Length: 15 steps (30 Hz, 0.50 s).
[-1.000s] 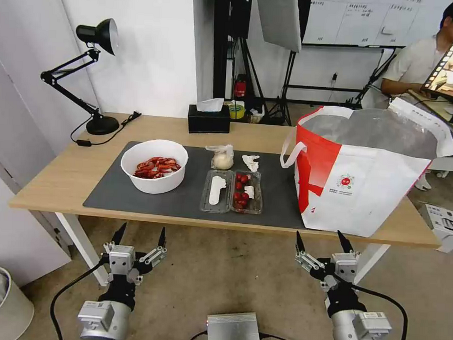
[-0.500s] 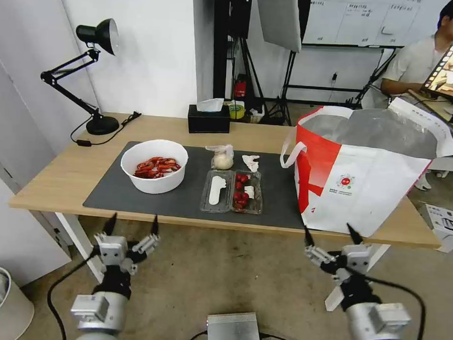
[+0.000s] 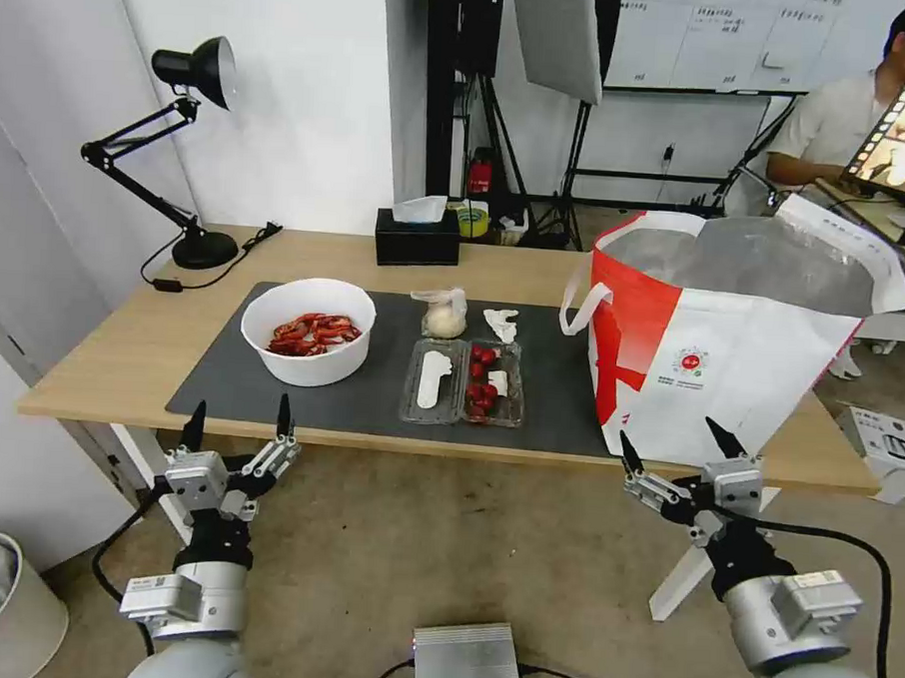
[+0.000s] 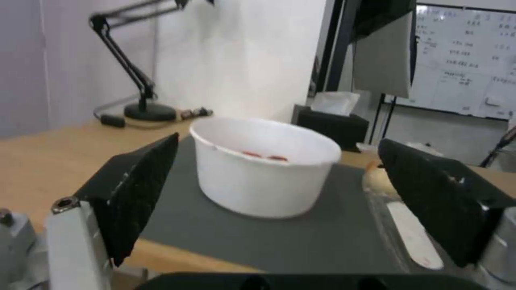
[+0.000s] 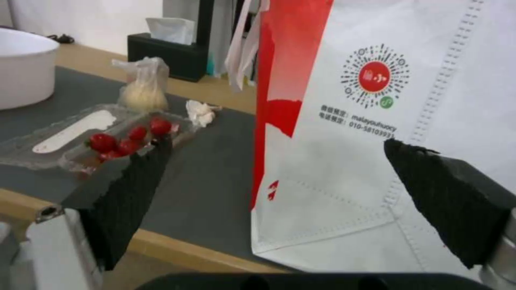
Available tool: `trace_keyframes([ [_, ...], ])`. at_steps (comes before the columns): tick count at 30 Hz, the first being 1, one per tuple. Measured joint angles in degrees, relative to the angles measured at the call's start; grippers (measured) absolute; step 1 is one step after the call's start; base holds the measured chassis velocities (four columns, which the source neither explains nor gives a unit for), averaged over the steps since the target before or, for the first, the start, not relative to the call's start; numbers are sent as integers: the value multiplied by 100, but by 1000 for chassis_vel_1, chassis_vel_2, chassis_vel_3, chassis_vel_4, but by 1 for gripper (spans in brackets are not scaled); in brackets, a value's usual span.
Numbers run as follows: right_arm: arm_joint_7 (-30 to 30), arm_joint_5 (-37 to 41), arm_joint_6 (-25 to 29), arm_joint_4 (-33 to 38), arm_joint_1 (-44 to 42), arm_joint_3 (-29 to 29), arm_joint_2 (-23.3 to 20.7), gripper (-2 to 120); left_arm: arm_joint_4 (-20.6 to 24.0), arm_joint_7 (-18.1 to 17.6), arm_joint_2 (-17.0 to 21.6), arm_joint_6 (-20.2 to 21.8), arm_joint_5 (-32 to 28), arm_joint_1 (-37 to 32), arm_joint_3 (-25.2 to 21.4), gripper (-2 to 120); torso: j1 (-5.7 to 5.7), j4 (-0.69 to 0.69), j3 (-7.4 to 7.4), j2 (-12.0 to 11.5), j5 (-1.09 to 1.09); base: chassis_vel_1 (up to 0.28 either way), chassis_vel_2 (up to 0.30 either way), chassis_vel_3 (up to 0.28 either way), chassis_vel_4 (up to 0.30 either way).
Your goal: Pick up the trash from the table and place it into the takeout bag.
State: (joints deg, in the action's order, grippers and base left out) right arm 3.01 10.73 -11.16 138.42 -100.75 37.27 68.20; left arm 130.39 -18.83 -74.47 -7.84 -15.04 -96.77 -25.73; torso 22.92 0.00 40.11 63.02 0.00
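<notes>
While takeout bag (image 3: 731,361) hides its interior, left gripper (image 3: 237,425), right gripper (image 3: 676,444), jaws wide apart, empty.

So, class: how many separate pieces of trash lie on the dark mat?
4: white bowl at the left, clear tray mid-mat, knotted bag and crumpled tissue behind the tray.

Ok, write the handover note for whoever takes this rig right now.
Left pincer: open, holding nothing, at the table's near edge, facing the white bowl of crayfish shells.
Right pincer: open, holding nothing, at the near edge in front of the takeout bag.
On the grey mat: bowl, clear two-part tray, knotted clear bag, crumpled tissue.
Bag stands open on the table's right end.
Done: nothing bagged.
Left: all four pieces.
</notes>
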Motion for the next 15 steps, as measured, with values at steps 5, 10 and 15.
trace_keyframes([
  [5, -111, 39, 40, -30, 2, -24, -14, 100, 227, -80, 89, 183, -584, -36, 119, 100, 0, 0, 0, 0, 0, 0, 0, 0, 0],
  [10, -216, 105, 59, -49, 8, -102, 6, 100, 653, -411, 324, 614, -1546, 17, 313, 100, 0, 0, 0, 0, 0, 0, 0, 0, 0],
  [15, -253, 149, 62, -56, -18, -133, 45, 100, 1032, -842, 518, 1213, -2770, 158, 590, 100, 0, -1, 0, 0, 0, 0, 0, 0, 0],
])
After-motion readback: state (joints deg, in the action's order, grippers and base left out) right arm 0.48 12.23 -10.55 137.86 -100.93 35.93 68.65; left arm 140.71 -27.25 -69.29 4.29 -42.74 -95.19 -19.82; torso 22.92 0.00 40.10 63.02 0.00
